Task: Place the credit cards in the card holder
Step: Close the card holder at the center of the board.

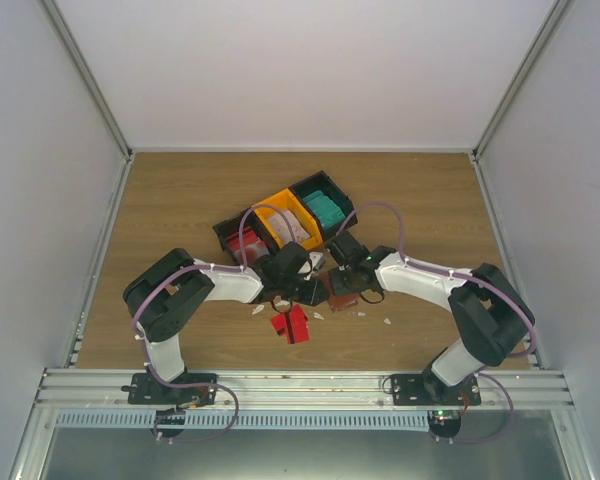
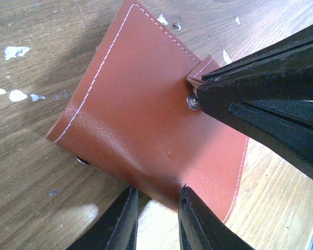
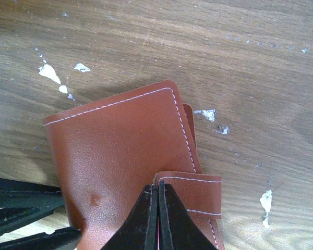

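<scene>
The reddish-brown card holder point(image 2: 141, 109) lies folded shut on the wooden table between both grippers; it also shows from above point(image 1: 341, 288) and in the right wrist view point(image 3: 120, 151). My right gripper point(image 3: 157, 185) is shut on its snap strap point(image 3: 198, 195). My left gripper point(image 2: 156, 194) is open, its fingertips against the holder's near folded edge. A red credit card point(image 1: 291, 325) lies on the table in front of the grippers. More red cards point(image 1: 245, 245), a pale card point(image 1: 292, 228) and teal cards point(image 1: 327, 210) sit in the bins.
The joined black and orange bins point(image 1: 280, 203) stand just behind the grippers. Small white scraps point(image 3: 48, 72) are scattered on the wood around the holder. White walls enclose the table on three sides.
</scene>
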`<state>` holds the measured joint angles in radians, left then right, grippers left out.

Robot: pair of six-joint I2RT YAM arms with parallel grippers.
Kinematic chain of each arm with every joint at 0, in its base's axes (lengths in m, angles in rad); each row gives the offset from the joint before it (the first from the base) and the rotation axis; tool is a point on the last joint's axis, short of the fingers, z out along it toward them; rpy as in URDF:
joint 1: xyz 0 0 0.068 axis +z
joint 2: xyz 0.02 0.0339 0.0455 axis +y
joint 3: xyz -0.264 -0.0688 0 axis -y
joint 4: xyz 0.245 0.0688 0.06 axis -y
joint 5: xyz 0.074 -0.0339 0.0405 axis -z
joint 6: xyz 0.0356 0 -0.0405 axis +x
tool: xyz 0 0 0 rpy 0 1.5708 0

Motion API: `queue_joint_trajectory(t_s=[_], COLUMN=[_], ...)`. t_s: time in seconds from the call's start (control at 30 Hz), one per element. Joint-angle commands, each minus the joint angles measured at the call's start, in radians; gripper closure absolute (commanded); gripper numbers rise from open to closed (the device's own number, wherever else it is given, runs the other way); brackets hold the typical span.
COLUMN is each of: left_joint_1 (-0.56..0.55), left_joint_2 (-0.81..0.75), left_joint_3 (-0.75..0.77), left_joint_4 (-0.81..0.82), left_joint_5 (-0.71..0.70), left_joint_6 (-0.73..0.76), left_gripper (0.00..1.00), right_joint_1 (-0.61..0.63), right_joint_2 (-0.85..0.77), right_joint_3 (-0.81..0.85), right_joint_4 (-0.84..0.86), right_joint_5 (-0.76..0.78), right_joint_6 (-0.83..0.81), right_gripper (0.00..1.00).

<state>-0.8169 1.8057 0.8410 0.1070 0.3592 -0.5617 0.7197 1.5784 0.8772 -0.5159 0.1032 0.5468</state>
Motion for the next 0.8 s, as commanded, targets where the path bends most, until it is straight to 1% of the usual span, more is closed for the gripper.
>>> queue_joint_trajectory(t_s=[0.0,0.27,0.37,0.6,0.77], left_joint_1=[0.008,0.009,0.01,0.015,0.016], left_joint_2=[0.032,0.034,0.032,0.023,0.021], left_joint_3=[-0.023,-0.025,-0.029,-0.034,-0.038], left_joint_4=[-0.035,-0.033,-0.034,-0.032,-0.03], left_joint_5=[-0.023,-0.027,-0.028,-0.03,-0.028], left_joint_6=[0.004,0.003,0.0,-0.002,-0.002], left_gripper=[0.75,0.76,0.78,0.77,0.77], right_joint_1=[0.014,0.019,0.019,0.019,0.02], right_joint_2=[0.065,0.109,0.092,0.018,0.023], right_joint_3=[-0.031,-0.024,-0.015,0.01,0.013], right_joint_4=[-0.005,-0.003,0.003,-0.005,0.004], right_joint_5=[-0.076,-0.099,-0.081,-0.005,0.002], right_joint_6=[0.008,0.03,0.047,0.098,0.104], right_gripper=[0.99,1.0,1.0,1.0,0.99])
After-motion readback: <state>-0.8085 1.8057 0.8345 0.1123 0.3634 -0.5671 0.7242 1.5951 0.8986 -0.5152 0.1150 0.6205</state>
